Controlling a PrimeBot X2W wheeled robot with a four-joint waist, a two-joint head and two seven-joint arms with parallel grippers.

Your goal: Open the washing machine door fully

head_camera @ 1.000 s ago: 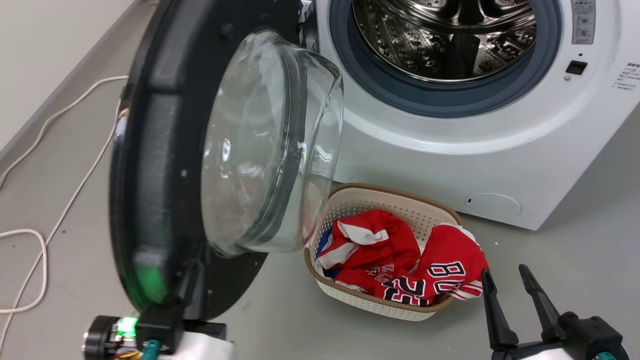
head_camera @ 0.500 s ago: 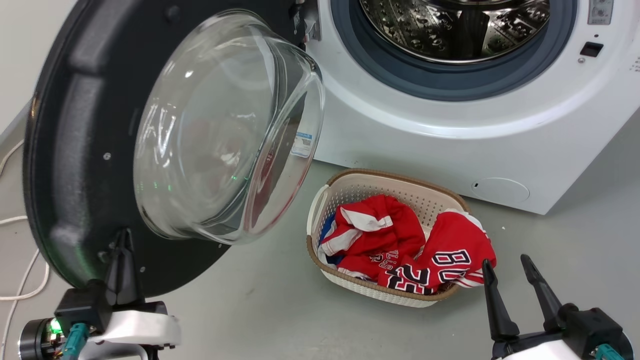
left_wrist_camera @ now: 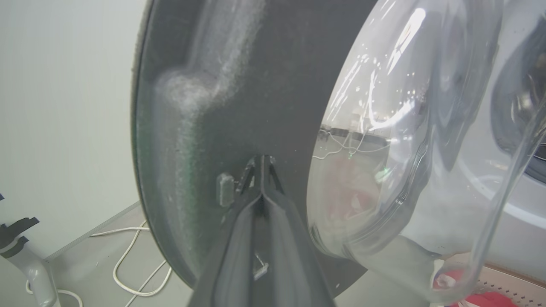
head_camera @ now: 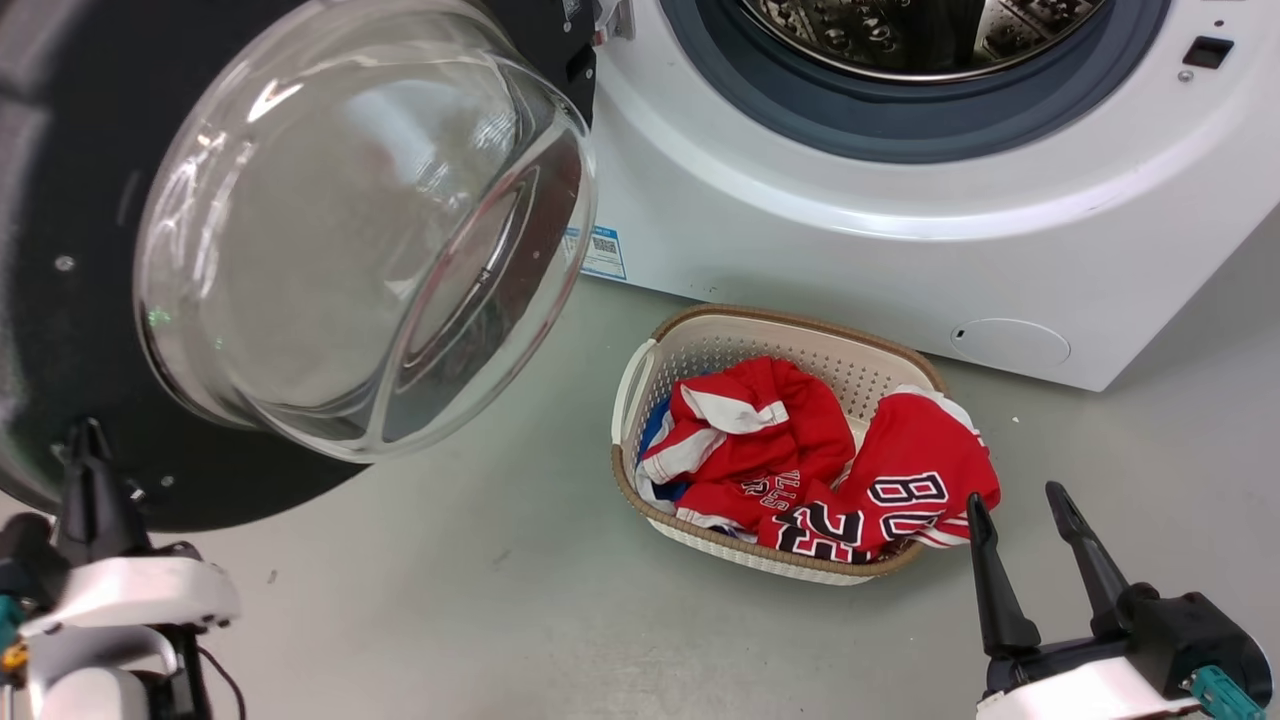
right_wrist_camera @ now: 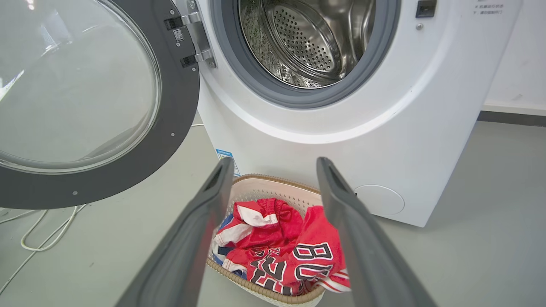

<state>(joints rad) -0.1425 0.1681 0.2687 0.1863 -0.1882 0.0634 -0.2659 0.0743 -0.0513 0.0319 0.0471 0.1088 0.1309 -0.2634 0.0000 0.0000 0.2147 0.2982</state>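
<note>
The washing machine [head_camera: 800, 230] stands with its steel drum [right_wrist_camera: 307, 38] exposed behind the grey-blue gasket [head_camera: 900, 120]. Its door [head_camera: 40, 200], a black disc with a bulging glass bowl [head_camera: 350, 230], hangs swung far out to the left on its hinge [right_wrist_camera: 194, 38]. My left gripper [head_camera: 85, 450] is shut, and its tips [left_wrist_camera: 262, 168] rest against the door's black inner face [left_wrist_camera: 239, 85] beside a small latch bump [left_wrist_camera: 224, 189]. My right gripper [head_camera: 1015, 497] is open at the lower right, holding nothing, its fingers framing the basket in the right wrist view [right_wrist_camera: 275, 164].
A cream laundry basket [head_camera: 790, 318] holding red jerseys [head_camera: 800, 450] sits on the grey floor just in front of the machine, also seen as basket [right_wrist_camera: 256, 181]. A white cable [right_wrist_camera: 42, 238] loops on the floor under the door. A pale wall [left_wrist_camera: 64, 106] rises behind the door.
The door has swung wider open, toward the left, with my shut left gripper following against its inner face. The head view has shifted too. My right gripper has stayed put.
</note>
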